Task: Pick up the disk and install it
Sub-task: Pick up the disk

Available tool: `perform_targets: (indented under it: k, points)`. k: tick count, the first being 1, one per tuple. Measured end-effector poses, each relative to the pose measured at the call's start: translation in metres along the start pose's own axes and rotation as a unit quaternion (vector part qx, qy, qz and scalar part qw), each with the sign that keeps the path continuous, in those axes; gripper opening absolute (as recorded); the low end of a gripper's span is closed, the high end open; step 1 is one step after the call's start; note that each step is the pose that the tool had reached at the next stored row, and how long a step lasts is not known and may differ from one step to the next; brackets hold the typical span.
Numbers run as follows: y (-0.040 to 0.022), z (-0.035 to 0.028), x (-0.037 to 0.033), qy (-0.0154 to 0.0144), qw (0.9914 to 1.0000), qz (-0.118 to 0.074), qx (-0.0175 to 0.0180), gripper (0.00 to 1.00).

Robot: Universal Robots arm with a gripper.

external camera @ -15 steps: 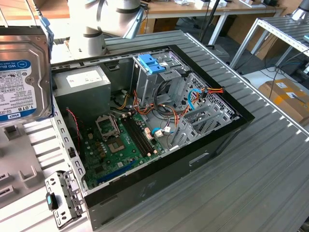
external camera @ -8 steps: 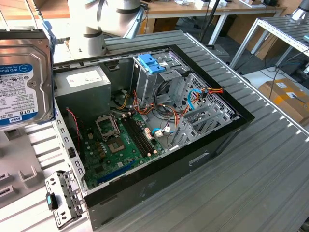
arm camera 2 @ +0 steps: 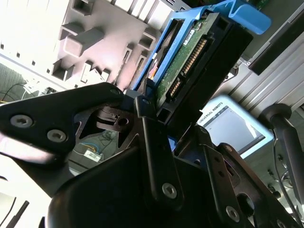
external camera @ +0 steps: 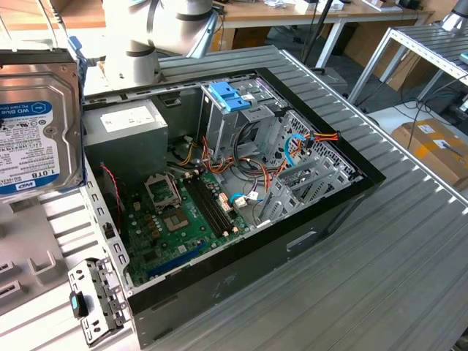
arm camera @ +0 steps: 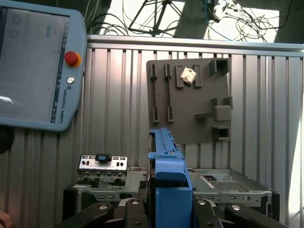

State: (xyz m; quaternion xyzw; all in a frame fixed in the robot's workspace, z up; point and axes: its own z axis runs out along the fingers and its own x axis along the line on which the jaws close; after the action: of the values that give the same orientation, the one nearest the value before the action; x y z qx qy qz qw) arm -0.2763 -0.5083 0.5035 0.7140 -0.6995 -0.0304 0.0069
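Since the gripper pinches the disk by one end, it hangs clear of the case, snag-free probably.

ribbed metal table, wooden desks behind, cardboard box on floor

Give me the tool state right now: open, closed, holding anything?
Tool: closed, holding the disk by its flat faces.
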Motion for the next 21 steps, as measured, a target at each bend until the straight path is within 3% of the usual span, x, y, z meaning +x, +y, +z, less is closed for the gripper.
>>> perform_targets:
  k: [21]
  points:
    - [-0.0020, 0.0010, 0.0158, 0.0000, 1.00000, 0.000, 0.0000, 0.36]
